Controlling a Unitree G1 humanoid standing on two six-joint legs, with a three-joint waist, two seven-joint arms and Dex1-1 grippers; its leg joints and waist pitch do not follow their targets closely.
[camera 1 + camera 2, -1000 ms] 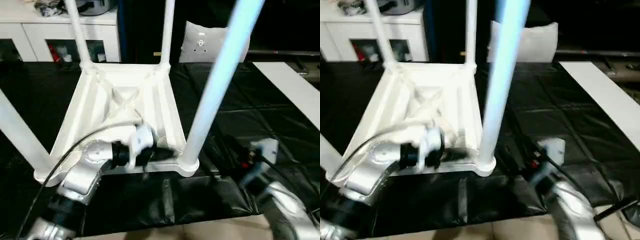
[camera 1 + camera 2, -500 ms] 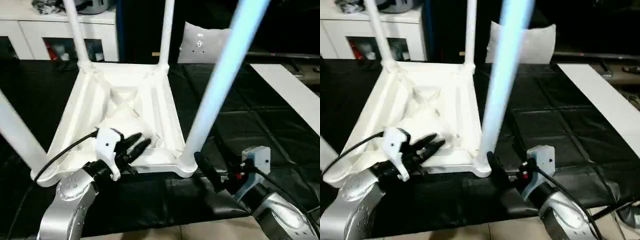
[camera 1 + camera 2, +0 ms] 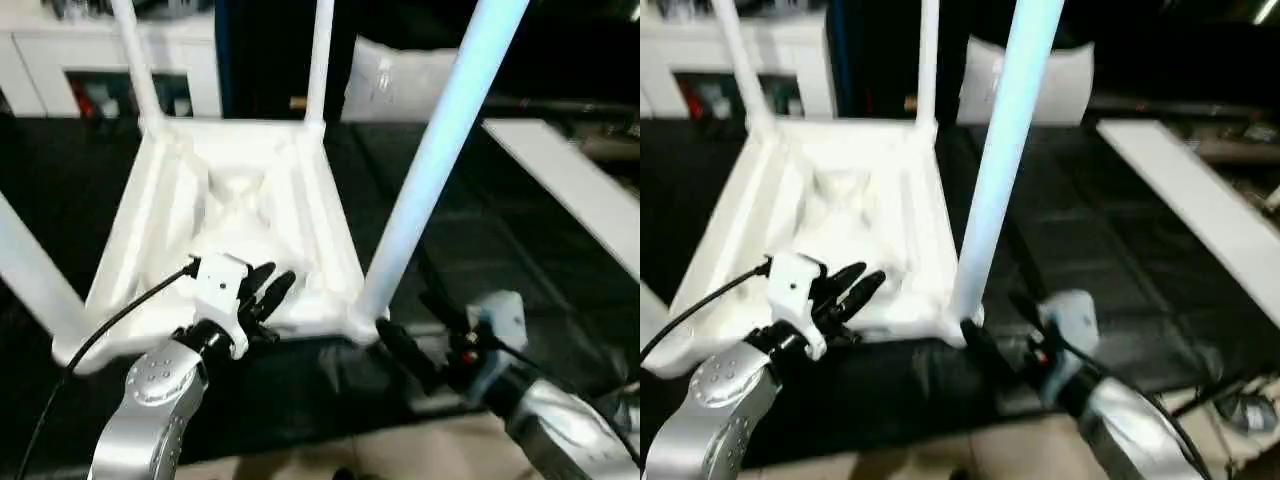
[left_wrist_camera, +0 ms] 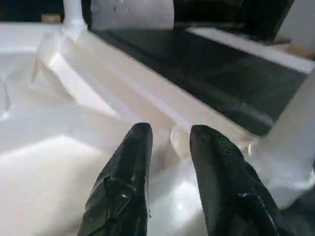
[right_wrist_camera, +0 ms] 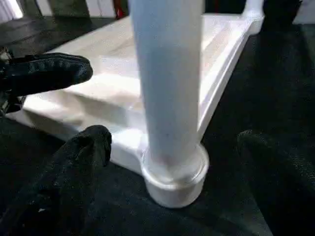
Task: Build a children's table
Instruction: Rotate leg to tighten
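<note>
Children's table (image 3: 240, 210) is seen upside down on the black mat (image 3: 520, 230), ribbed underside up, w/ four legs standing in corner sockets; near-right leg (image 3: 430, 170) rises toward cam, its flared end seated at the near-right corner. Left gripper (image 4: 170, 142) is held just over the near edge of the underside, fingers (image 4: 133, 167) slightly parted, nothing pinched. Right gripper (image 5: 162, 142) is placed around the base of the near-right leg, fingers (image 5: 74, 162) spread wide either side, apart from the leg, no contact seen. Assembly judged nearly done; seating of that leg prob. the step in hand. Risk: if jaws are closed off-centre or the leg is pushed sideways, leg could be tilted out of its socket or the light table slid/tipped on the mat. White cabinet (image 3: 60, 70) is seen behind, well apart.
</note>
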